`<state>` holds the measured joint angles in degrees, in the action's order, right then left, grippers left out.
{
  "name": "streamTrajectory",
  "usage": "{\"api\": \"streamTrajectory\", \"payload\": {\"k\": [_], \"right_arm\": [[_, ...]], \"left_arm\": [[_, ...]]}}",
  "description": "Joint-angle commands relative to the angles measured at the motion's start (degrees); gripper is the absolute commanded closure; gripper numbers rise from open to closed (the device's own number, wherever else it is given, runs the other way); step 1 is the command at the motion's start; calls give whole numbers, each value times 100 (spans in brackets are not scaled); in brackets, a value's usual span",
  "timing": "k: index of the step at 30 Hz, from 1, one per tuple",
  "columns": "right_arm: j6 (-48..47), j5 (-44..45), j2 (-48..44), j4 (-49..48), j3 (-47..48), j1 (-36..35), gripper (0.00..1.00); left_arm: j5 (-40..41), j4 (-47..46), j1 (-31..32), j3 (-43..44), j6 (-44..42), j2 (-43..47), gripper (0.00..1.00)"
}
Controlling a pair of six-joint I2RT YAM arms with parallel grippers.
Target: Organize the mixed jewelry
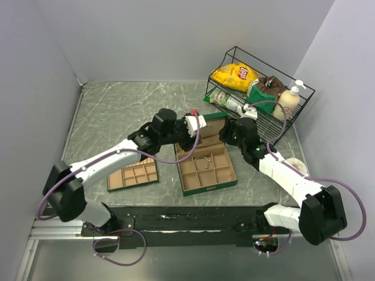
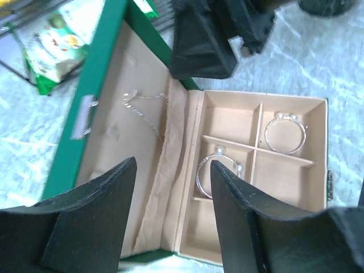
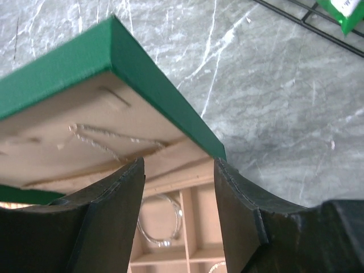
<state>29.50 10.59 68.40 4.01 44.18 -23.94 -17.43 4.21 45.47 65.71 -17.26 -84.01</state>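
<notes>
Both arms hover over the open green box with tan compartments (image 1: 208, 186) at mid-frame in the top view. The left gripper (image 2: 170, 219) and the right gripper (image 3: 179, 210) each have their jaws spread, with nothing between them. A fine silvery chain (image 2: 145, 111) lies loose on the tan lining of the opened lid. A round silvery wire bangle (image 2: 284, 152) sits in the upper middle compartment, and a second bangle (image 2: 200, 177) in the one below and right of it. Sorting looks partway done, and the chain is probably next. That calls for a low, narrow pinch on a thin strand lying flat on soft lining. The grippers are close together and could crowd each other. A flat tan divided tray (image 1: 133, 174) lies left of the box. A black wire rack (image 1: 304, 96) holding a yellow crisp bag (image 1: 237, 75) stands at upper right.
</notes>
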Motion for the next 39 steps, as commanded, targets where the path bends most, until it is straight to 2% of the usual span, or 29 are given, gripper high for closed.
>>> {"api": "streamTrajectory", "payload": {"k": [1,6,10,12,13,14,18,24,28,29,31,32,33,36,39], "right_arm": [[-49,-22,-485,187,-296,48,41],[-146,-92,-942,520,-797,56,40],[-251,-30,-1048,987,-990,144,40],[-260,-30,-987,1093,-1052,188,40],[-304,-74,-961,1102,-1078,206,40],[-313,-153,-873,1119,-1087,249,40],[-313,-285,-513,1093,-1026,329,40],[-383,-558,85,944,-903,390,46],[-392,-794,392,768,-868,391,57],[-392,-839,454,768,-824,391,64],[-392,-927,647,733,-710,382,71],[-383,-971,709,724,-675,399,80],[-340,-971,753,707,-622,391,83],[-287,-997,929,698,-402,391,91],[-243,-998,1166,636,-121,391,93]], "left_arm": [[266,-61,32,-216,503,656,38],[714,10,32,-489,890,1333,31],[1556,124,23,-708,1232,1755,14],[1725,116,-12,-927,1330,2019,7],[1726,107,-38,-1016,1461,2107,1],[1969,133,-126,-1147,1523,2256,3],[2094,439,-556,-1254,2049,2555,4],[2393,862,-1654,-1552,2349,3276,4],[2438,1222,-2567,-1737,2446,3637,4],[2420,1301,-2726,-1781,2429,3637,4],[2341,1424,-3243,-1816,2446,3585,4],[2306,1460,-3394,-1860,2472,3567,4],[2367,1434,-3518,-1878,2655,3558,4],[2183,1399,-3957,-1860,2946,3453,4],[2121,1320,-4353,-1895,3157,3312,4]]}}
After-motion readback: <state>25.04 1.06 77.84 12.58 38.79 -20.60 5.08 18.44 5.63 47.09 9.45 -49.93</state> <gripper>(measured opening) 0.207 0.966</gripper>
